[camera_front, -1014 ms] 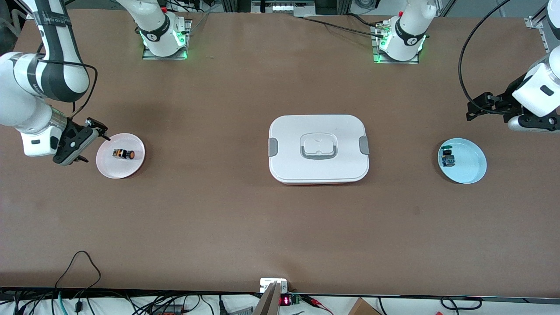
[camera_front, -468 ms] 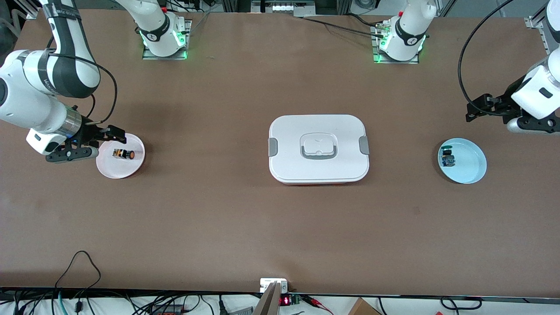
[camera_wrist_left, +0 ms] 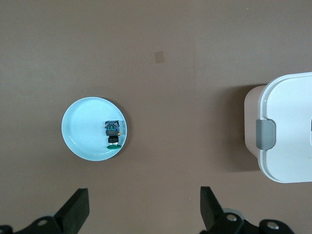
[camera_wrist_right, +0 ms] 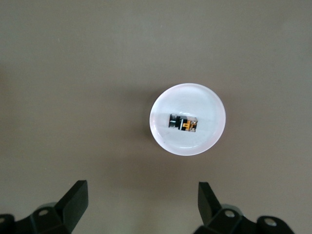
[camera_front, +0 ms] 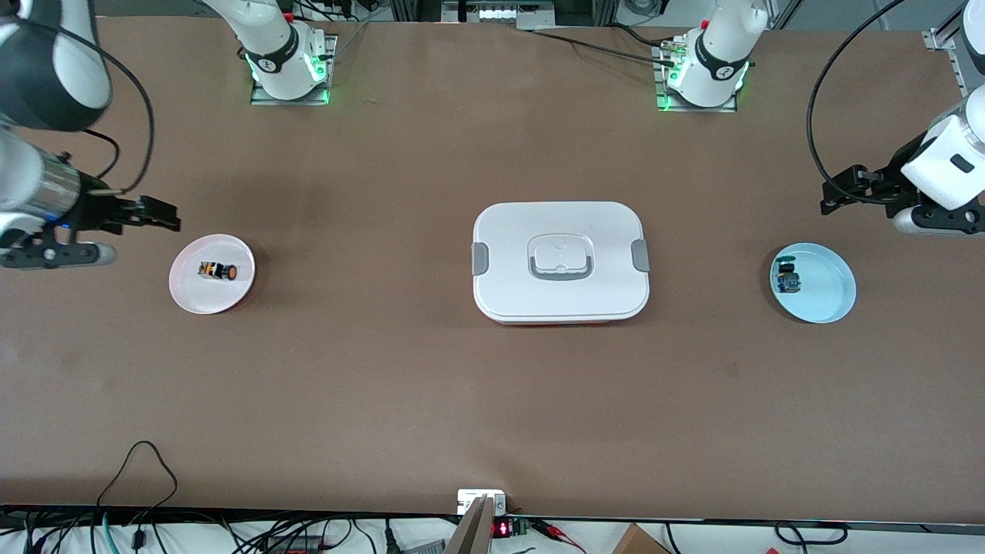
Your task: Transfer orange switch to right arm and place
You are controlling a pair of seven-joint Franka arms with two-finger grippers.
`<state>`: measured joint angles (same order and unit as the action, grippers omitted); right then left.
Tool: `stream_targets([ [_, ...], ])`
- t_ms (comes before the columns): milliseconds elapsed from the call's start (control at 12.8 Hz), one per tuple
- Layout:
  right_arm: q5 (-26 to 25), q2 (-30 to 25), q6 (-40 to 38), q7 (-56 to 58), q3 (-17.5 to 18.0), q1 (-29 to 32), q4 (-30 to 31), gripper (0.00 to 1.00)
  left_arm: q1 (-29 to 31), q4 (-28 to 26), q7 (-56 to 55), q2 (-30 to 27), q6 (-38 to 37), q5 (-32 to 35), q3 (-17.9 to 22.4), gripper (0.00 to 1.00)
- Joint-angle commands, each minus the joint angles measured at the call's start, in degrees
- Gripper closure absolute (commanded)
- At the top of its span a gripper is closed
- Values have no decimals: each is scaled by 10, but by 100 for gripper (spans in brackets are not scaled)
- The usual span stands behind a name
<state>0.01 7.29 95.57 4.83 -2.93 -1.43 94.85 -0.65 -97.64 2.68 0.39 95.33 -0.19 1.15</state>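
right gripper (camera_front: 158, 223) has pulled up off the round pink plate (camera_front: 186, 290), fingers spread and empty (left gripper (camera_front: 835, 192) likewise waits), small orange-capped black switch (camera_front: 217, 271) lying on that plate.

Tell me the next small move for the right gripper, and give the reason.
Probably hold still or keep clear: the orange switch already lies on the pink plate at the right arm's end. The right gripper is open and empty beside that plate. The left gripper waits open near the blue plate.
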Motion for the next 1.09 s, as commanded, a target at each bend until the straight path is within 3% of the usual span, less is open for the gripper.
stream_targets([
  [0, -12, 2, -27, -10, -4, 0, -62, 0, 1, 18, 0, 8, -14, 5, 0, 0],
  [390, -9, -8, -105, -98, -7, 5, -86, 0, 1, 17, 0, 8, -14, 5, 0, 0],
  [1014, -11, -55, -69, -27, -12, 18, -26, 0, 3, 17, 0, 8, -14, 4, 0, 0],
])
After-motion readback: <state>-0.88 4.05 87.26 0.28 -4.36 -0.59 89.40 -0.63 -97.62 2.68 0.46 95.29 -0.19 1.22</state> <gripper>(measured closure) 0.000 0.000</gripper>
